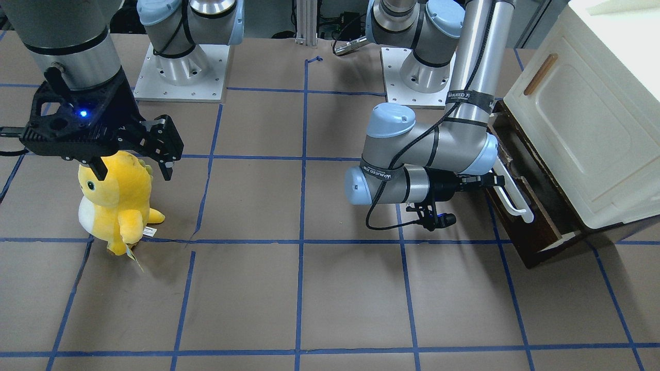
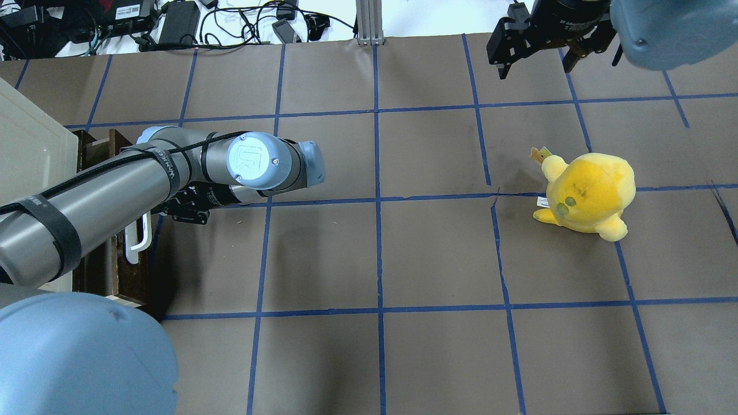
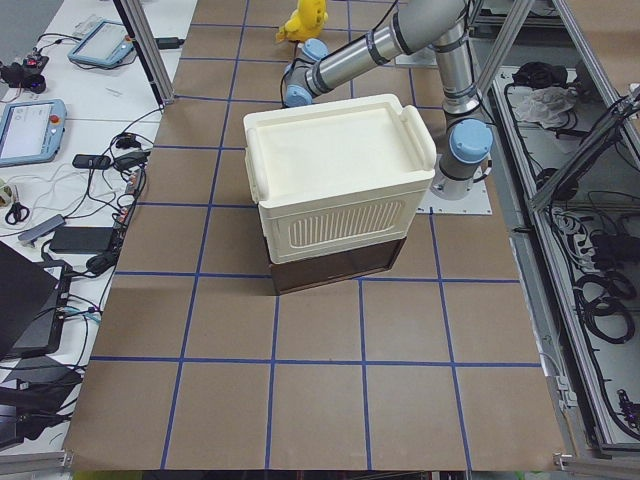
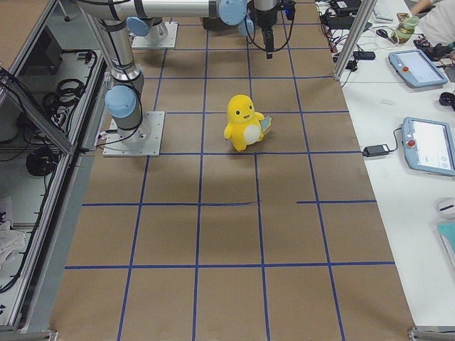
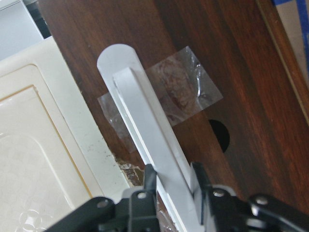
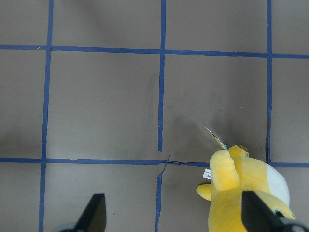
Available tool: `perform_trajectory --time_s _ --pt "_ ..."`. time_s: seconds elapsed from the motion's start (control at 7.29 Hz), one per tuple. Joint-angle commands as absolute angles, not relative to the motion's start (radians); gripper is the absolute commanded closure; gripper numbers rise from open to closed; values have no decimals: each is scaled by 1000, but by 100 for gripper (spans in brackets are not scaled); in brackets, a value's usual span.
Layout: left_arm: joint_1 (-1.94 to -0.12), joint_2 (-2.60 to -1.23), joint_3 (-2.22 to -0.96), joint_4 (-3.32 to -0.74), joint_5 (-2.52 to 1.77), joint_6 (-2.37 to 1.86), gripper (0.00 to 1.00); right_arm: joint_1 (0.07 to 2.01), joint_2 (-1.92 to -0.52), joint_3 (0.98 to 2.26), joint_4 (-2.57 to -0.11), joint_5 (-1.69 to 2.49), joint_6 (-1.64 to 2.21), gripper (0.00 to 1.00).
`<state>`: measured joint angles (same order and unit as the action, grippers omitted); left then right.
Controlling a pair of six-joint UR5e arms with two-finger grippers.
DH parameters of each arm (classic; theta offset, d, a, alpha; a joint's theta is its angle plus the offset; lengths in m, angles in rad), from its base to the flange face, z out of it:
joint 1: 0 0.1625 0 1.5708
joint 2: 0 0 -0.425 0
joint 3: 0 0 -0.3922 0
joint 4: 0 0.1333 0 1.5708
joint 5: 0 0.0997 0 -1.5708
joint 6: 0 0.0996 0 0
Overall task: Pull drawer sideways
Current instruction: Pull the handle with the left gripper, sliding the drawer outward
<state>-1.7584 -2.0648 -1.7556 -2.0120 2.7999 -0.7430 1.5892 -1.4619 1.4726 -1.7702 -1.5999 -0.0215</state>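
The dark brown drawer (image 1: pixel 508 226) stands partly pulled out from under the cream-white cabinet (image 1: pixel 582 113). Its long white bar handle (image 1: pixel 513 193) runs along the front. My left gripper (image 1: pixel 497 180) is shut on this handle. In the left wrist view the two black fingers (image 5: pixel 149 176) clamp the white bar (image 5: pixel 145 125) against the dark drawer front (image 5: pixel 217 63). In the overhead view the handle (image 2: pixel 138 236) shows beneath my left forearm. My right gripper (image 1: pixel 134 172) is open and empty, held high above the table, far from the drawer.
A yellow plush toy (image 1: pixel 116 198) stands on the brown paper table under my right gripper; it also shows in the right wrist view (image 6: pixel 241 193). The cabinet's door has a small wooden handle (image 1: pixel 540 74). Cables and devices (image 2: pixel 173 23) lie beyond the table's far edge.
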Motion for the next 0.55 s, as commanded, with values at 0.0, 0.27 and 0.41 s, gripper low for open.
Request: perform_trajectory --time_s 0.0,0.27,0.41 --pt "-1779 -2065 -1749 -2011 2798 -742 76 1589 -1462 1473 -1770 -1600 -21 0" --pt "-1798 -2066 -1749 -2011 2796 -742 76 1589 -1462 1473 -1770 -1600 -21 0" --pt "-1807 -2069 -1749 -2011 2795 -741 76 1589 -1462 1473 -1770 -1598 -21 0"
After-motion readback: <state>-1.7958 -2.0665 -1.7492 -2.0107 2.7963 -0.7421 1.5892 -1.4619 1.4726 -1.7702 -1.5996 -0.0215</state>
